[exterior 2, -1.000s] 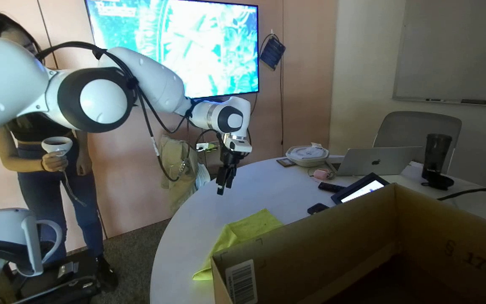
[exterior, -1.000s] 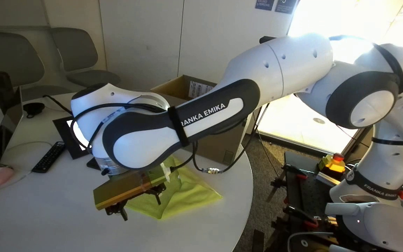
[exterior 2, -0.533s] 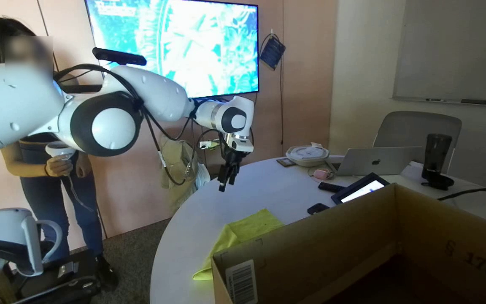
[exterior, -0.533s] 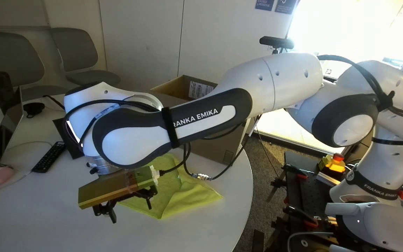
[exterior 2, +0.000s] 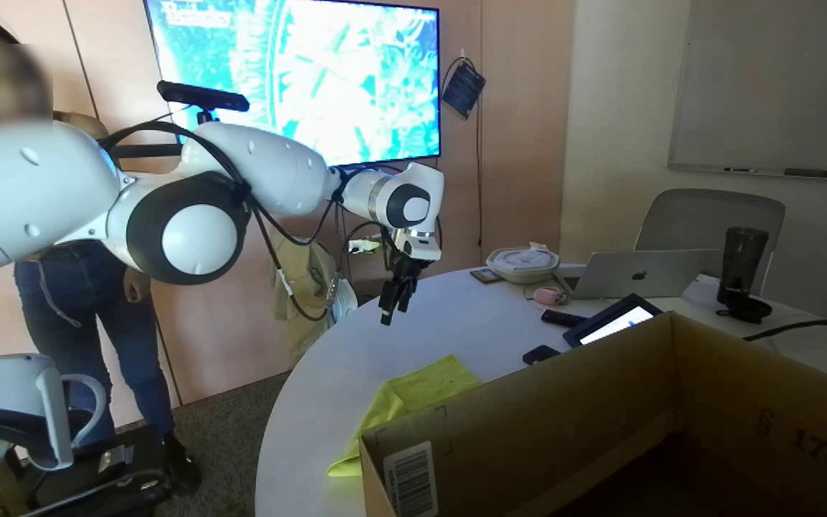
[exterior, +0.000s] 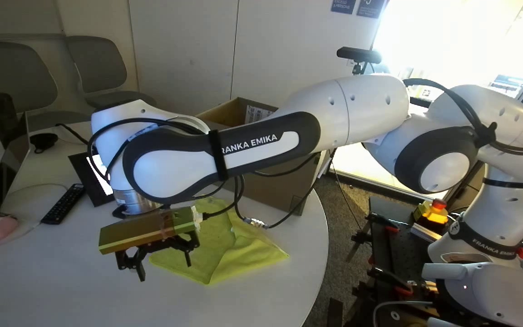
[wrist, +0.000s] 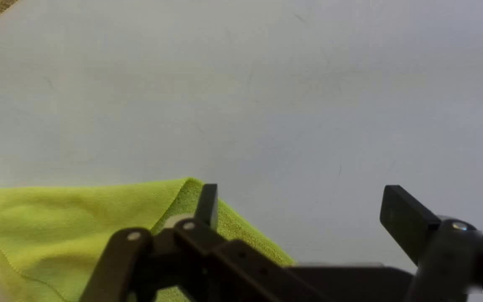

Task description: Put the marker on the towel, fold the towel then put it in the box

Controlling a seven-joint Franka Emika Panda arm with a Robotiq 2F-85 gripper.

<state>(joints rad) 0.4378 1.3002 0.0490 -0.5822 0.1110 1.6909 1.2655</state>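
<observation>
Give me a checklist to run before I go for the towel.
1. Jaws open and holding nothing: ok.
2. Jaws lined up on the towel: not ok; in the wrist view one jaw overlaps it, the other doesn't.
3. Marker on the towel: cannot tell; none shows clearly, and a fold could hide it.
4. Towel folded up: not ok; only part looks turned over.
5. Box open at the top: ok.

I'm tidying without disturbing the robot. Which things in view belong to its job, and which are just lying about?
For the job: yellow-green cloth towel, large brown cardboard box, black two-fingered hand. The marker isn't visible.

Lying about: long black remote control, rounded pink case, black-framed lit screen, silver laptop, tall dark tumbler.
</observation>
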